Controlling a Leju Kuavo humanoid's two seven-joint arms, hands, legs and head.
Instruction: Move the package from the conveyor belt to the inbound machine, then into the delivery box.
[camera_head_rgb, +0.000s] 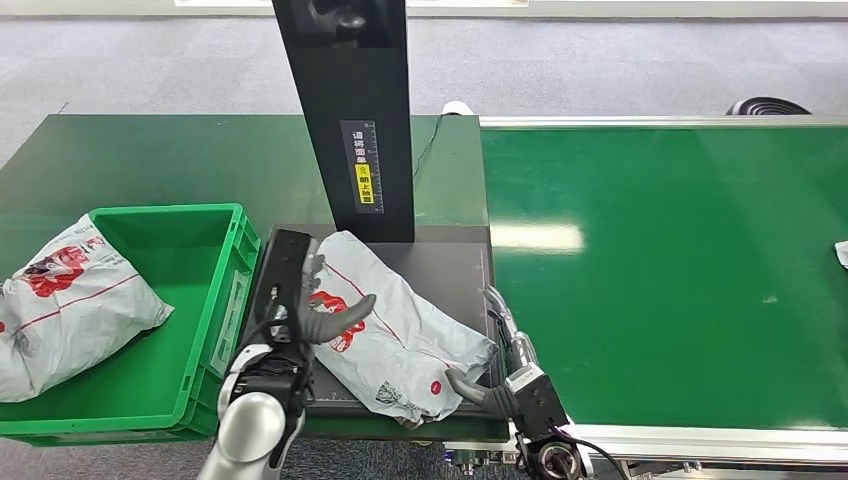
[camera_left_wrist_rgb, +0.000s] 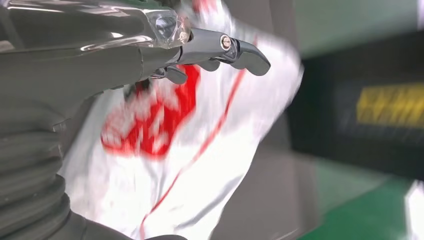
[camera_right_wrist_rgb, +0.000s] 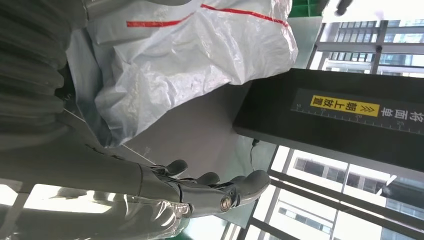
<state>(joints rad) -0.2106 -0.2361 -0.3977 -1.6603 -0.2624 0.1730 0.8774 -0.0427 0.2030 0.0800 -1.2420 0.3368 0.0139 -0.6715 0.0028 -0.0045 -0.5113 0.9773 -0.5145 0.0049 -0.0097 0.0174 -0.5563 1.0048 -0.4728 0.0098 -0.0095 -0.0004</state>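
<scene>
Package on inbound machine, both hands at its edges.
Conveyor belt (camera_head_rgb: 660, 270) lies right of the inbound machine (camera_head_rgb: 440, 270); package (camera_head_rgb: 390, 330) rests on its dark plate beside the delivery box (camera_head_rgb: 215, 300). Left hand (camera_head_rgb: 312, 305) moves above one edge and right hand (camera_head_rgb: 490, 375) is at the opposite edge, fingers spread, gripping nothing.

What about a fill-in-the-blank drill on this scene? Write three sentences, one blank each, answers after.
1. The white package lies on the dark platform of the ____ machine.
2. The crate left of the platform, holding another package, is coloured ____.
3. The left hand and the right hand are on opposite sides of the ____.

Missing words: inbound; green; package
</scene>
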